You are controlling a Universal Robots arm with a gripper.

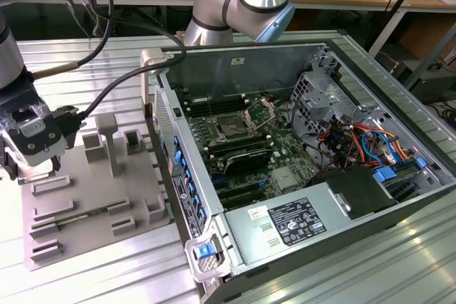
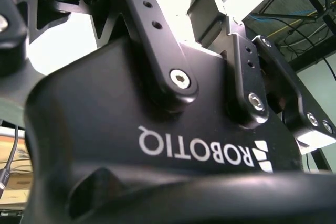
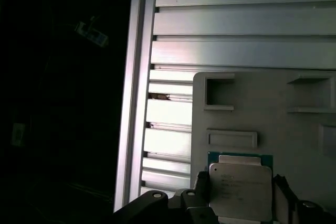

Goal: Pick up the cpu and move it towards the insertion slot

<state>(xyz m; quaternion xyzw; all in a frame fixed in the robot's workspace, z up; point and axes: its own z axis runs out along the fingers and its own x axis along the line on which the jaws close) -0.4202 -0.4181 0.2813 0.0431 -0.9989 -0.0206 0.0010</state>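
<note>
The cpu (image 3: 240,179), a small square chip with a silvery top and a green edge, lies at a corner of the grey plastic fixture (image 3: 294,140). In the first wrist view my gripper (image 3: 241,198) has one dark finger against each side of the chip and looks shut on it. The exterior view shows the gripper (image 1: 32,154) low over the fixture (image 1: 92,197), at its corner on that view's left. The insertion slot (image 1: 231,127), a square socket with a dark centre and its metal bracket raised, sits on the motherboard inside the open computer case, well to that view's right.
The open case (image 1: 299,169) holds memory slots, cables and a power supply (image 1: 296,222). Upright posts (image 1: 107,137) stand on the fixture between gripper and case. The case wall (image 1: 178,169) rises beside the fixture. The ribbed aluminium table ends at an edge (image 3: 136,103) close to the chip.
</note>
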